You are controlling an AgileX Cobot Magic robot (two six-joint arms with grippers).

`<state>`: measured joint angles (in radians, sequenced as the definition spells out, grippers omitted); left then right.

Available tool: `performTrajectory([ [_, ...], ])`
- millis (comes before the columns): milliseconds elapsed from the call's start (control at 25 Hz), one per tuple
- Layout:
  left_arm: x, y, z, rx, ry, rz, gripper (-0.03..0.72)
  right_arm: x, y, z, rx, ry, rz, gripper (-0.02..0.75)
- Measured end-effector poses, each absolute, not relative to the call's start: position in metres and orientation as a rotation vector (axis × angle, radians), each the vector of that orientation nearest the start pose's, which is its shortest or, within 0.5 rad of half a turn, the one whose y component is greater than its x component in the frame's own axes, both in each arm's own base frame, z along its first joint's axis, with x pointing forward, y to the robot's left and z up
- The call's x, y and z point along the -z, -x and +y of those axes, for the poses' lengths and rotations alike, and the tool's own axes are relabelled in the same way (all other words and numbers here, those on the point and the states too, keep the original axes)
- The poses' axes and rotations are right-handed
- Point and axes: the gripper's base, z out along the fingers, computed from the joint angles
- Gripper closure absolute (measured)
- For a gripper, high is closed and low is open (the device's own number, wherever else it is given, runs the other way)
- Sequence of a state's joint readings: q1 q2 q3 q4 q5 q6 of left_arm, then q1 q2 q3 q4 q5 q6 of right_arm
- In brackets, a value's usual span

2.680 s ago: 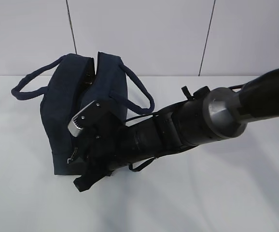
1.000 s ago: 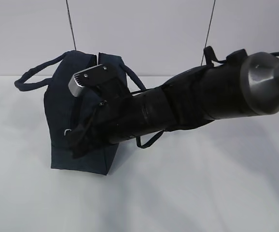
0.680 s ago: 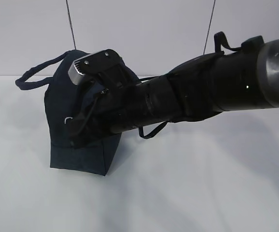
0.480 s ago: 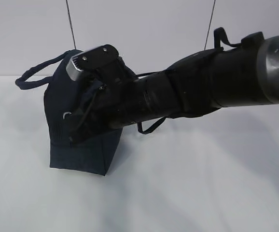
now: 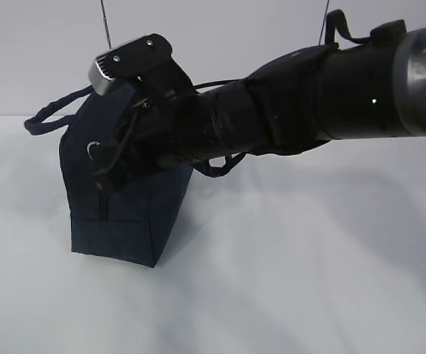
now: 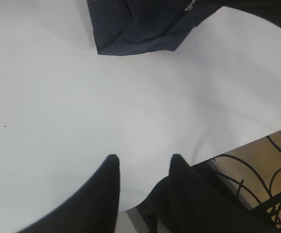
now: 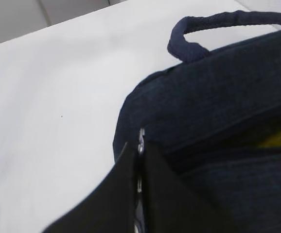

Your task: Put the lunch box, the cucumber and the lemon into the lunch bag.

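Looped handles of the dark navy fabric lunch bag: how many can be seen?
2. One looped handle sticks out on the dark navy fabric lunch bag's left; the other handle hangs below the right arm, mostly hidden.

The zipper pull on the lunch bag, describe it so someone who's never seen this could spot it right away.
Start at the dark navy lunch bag on the white table, where the right gripper reaches its near end. The zipper pull is the small silver metal piece pinched between the black jaws at the zipper's end. It is the only shiny thing against dark fabric.
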<state>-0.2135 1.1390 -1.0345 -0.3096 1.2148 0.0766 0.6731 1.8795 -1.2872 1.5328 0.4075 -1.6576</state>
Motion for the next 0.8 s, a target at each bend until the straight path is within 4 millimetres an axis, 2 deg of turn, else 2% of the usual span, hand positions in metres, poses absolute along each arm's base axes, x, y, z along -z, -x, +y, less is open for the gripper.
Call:
performTrajectory([
  [200, -0.308, -0.194, -0.071, 0.497, -0.346, 2.771, 0.417, -0.24, -0.313, 0.293, -0.682, 1.101, 1.822, 0.751],
  [400, -0.294, -0.206, -0.077, 0.54, -0.419, 2.673, 0.369, -0.24, -0.315, 0.291, -0.614, 1.146, 1.793, 0.751],
  [800, -0.268, -0.231, -0.084, 0.553, -0.444, 2.688, 0.36, -0.24, -0.316, 0.29, -0.54, 1.216, 1.732, 0.751],
])
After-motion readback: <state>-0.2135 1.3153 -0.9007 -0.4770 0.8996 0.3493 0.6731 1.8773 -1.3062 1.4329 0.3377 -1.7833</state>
